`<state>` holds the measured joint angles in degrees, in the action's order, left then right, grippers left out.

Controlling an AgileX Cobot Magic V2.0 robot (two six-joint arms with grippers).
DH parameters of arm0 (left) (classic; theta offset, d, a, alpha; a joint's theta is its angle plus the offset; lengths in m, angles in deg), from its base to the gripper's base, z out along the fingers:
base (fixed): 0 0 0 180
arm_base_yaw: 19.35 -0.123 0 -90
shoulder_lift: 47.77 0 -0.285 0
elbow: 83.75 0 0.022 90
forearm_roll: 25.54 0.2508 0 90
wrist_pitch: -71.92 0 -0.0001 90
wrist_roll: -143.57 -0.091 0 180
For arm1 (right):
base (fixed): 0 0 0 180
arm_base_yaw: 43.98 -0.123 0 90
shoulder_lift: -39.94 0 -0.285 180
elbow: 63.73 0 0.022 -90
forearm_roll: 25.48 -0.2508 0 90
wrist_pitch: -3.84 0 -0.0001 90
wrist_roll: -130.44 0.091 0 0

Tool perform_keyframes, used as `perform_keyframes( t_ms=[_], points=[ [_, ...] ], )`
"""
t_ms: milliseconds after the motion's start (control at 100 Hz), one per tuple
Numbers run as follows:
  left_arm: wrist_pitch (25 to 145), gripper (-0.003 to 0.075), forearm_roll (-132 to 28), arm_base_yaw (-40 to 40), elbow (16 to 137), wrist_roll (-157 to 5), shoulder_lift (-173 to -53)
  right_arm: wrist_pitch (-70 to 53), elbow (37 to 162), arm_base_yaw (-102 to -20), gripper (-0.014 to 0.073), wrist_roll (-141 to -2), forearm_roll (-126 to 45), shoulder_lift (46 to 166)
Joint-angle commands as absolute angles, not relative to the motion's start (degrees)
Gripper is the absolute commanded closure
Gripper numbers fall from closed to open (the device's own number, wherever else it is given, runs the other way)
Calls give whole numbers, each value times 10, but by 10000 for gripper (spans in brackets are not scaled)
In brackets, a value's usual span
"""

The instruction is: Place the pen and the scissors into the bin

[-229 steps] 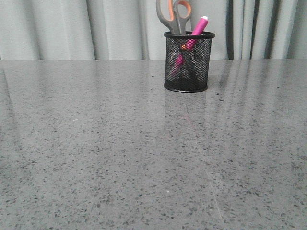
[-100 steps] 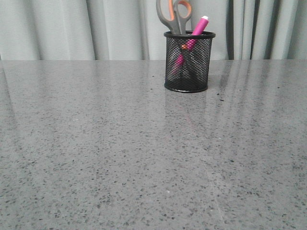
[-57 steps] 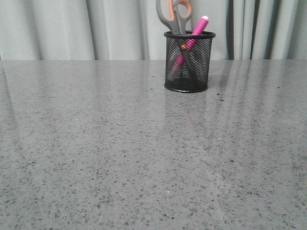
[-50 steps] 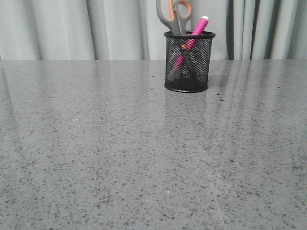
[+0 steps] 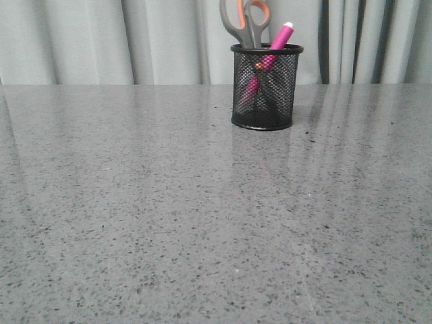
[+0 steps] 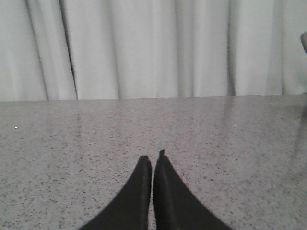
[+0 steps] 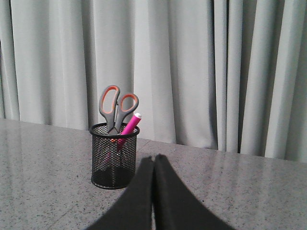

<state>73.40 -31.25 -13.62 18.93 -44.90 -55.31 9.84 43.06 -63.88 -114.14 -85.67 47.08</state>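
Observation:
The black wire-mesh bin stands upright at the far side of the table, right of the middle. The scissors stand in it, grey and orange handles up. The pink pen leans in it, whitish cap up and to the right. The right wrist view shows the bin, scissors and pen beyond my right gripper, which is shut and empty. My left gripper is shut and empty over bare table. Neither gripper shows in the front view.
The grey speckled table runs back to a pale curtain behind its far edge. A dark edge shows at the right border of the left wrist view.

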Motion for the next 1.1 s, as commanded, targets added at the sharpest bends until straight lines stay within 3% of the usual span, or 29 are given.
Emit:
perform_keyframes(
  t_ms=[0, 1090],
  points=[
    [681, 739, -301, -151, 176, -431, -553, 120, 446, -635, 665, -1145, -853, 463],
    [701, 739, -293, -158, 164, -431, -534, 118, 446, -635, 665, -1145, -853, 463]
  ],
)
